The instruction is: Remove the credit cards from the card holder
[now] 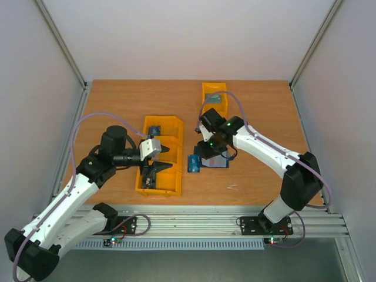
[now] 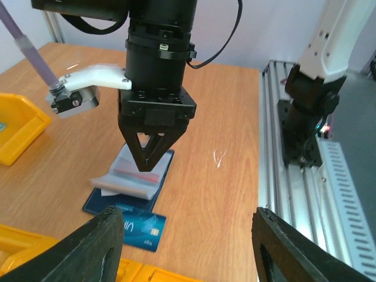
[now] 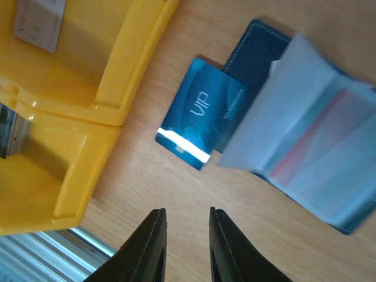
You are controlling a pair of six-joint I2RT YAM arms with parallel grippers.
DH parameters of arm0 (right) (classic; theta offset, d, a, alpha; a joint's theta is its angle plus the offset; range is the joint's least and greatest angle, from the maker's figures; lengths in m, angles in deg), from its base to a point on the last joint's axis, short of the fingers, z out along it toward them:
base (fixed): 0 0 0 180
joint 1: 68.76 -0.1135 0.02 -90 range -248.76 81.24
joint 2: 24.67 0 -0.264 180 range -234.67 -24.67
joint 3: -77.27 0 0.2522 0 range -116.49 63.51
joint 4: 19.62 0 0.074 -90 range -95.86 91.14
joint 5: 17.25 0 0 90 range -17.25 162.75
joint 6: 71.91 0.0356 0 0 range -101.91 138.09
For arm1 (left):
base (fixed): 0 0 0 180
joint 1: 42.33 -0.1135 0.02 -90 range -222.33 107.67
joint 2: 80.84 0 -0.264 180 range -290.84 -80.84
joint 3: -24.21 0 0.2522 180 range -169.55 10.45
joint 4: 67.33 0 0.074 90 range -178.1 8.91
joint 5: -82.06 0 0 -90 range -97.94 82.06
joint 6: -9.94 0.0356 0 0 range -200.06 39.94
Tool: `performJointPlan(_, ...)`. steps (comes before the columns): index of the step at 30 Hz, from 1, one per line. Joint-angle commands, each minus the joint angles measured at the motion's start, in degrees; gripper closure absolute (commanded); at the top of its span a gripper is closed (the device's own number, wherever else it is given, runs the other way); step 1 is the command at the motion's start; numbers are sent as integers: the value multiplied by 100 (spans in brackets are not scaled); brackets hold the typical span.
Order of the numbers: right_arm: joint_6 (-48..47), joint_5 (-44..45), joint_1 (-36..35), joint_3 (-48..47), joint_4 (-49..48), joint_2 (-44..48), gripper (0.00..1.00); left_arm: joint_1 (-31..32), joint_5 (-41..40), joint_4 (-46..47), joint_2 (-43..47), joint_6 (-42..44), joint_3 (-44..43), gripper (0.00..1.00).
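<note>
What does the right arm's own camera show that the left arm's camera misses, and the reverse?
Only the right wrist view: a pale card lying in the yellow bin. Only the left wrist view: the right pincer from outside, above the card holder, plus the metal rail. Both: the open card holder, the blue card beside it, the wooden table.

A long yellow plastic bin lay on the orange-brown wooden tabletop; a smaller yellow bin sat farther back. A silver aluminium rail edged the near side.

Navy card holder lies open, red card in its pocket, blue card flat, touching it.
</note>
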Motion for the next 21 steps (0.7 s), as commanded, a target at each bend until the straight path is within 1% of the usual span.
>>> performJointPlan(1,963,-790,-1,256,-815,-207,79,20,-504,-435,24,760,246,40)
performJointPlan(5,1249,-923,-2,556,-1050,-353,79,197,-1037,-439,-173,711,310,43)
performJointPlan(8,1451,-974,9,960,-1254,-219,76,684,-1867,-457,-596,445,97,46)
performJointPlan(10,1823,-1039,25,1310,-1505,-82,75,887,-2083,-656,-1093,-208,-287,48)
performJointPlan(12,2067,-1173,90,1600,-1868,-24,75,998,-1988,-734,-1658,-1194,-706,51)
performJointPlan(14,2325,-1220,141,1882,-2284,-7,75,1147,-1944,-472,-2048,-1875,-891,53)
performJointPlan(16,2661,-1222,168,2168,-2761,-38,75,1343,-2129,-127,-2459,-2480,-1019,54)
performJointPlan(18,2938,-1208,165,2392,-3217,-91,75,1482,-2477,233,-2853,-2850,-1063,57)
performJointPlan(21,3210,-1073,169,2632,-3544,-138,76,1523,-3046,510,-3349,-3644,-1119,62)
